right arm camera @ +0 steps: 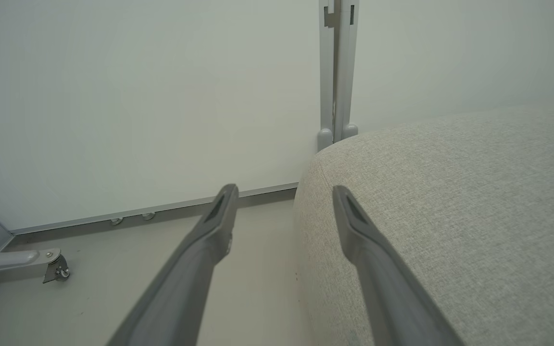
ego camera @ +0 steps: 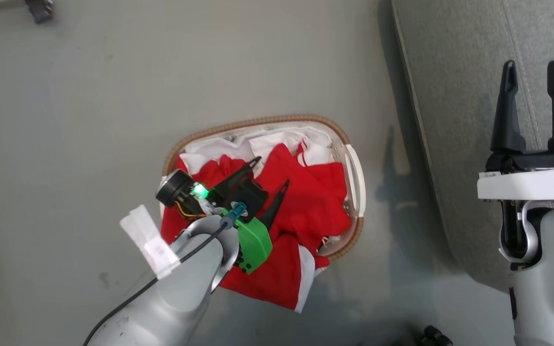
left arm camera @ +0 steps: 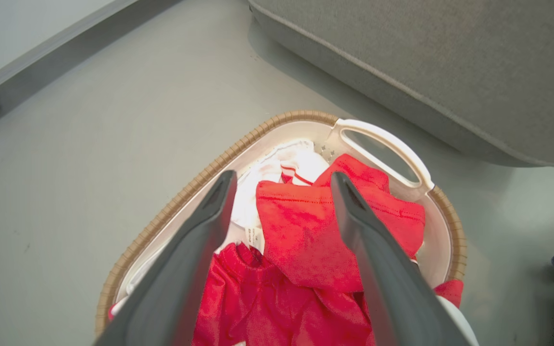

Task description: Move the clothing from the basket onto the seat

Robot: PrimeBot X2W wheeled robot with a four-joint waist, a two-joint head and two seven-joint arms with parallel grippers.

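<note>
Head: open floor (ego camera: 89,120) left of basket (ego camera: 258,121); seat (ego camera: 455,96) edge near on its right. Left gripper (ego camera: 272,170) angled down over basket, 2 fingers spread, empty. Right gripper (ego camera: 532,65) over seat edge, spread, empty.
Left wrist: red clothing (left arm camera: 301,230) crumpled inside basket, white trim showing.
Right wrist: seat corner, wall (right arm camera: 137,96) behind.

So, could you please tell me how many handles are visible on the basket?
1: a white handle on the basket end facing the seat. The opposite end lies under the left gripper, so a second may be hidden.
</note>
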